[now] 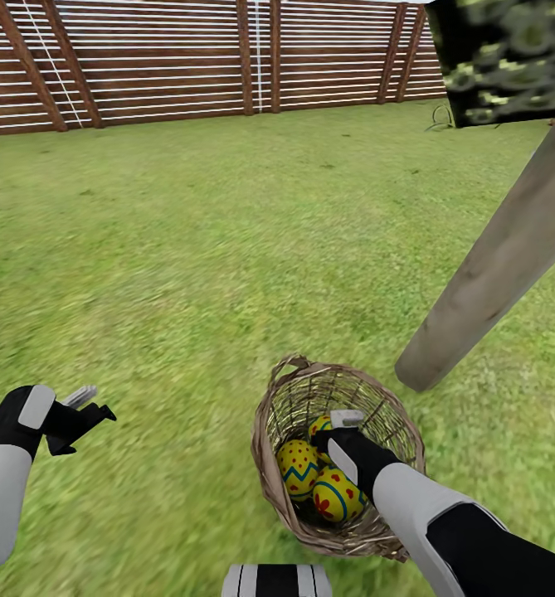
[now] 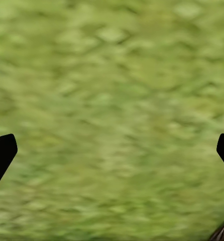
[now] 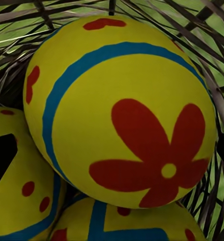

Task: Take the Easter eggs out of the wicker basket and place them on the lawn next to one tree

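Observation:
The wicker basket (image 1: pixel 270 431) stands on the lawn (image 1: pixel 186 249) just left of the tree (image 1: pixel 493 274) trunk. Three Easter eggs lie in it: a zigzag egg (image 1: pixel 297 469), a flower egg (image 1: pixel 335 497), and a third egg (image 1: pixel 318 427) half hidden by my right gripper (image 1: pixel 343 424). That gripper reaches into the basket. In the right wrist view a yellow egg with a red flower (image 3: pixel 122 110) sits close between the wide-apart fingertips (image 3: pixel 1 160), with two more eggs (image 3: pixel 21 201) beneath it. My left gripper (image 1: pixel 88 405) hovers open over bare grass (image 2: pixel 112 100).
The leaning trunk meets the grass at the basket's right, with a dark leaf cluster (image 1: pixel 509 58) above. A brown slatted fence (image 1: pixel 186 66) closes the far side. Open lawn stretches ahead and to the left. The robot's base (image 1: pixel 275 580) shows at the bottom edge.

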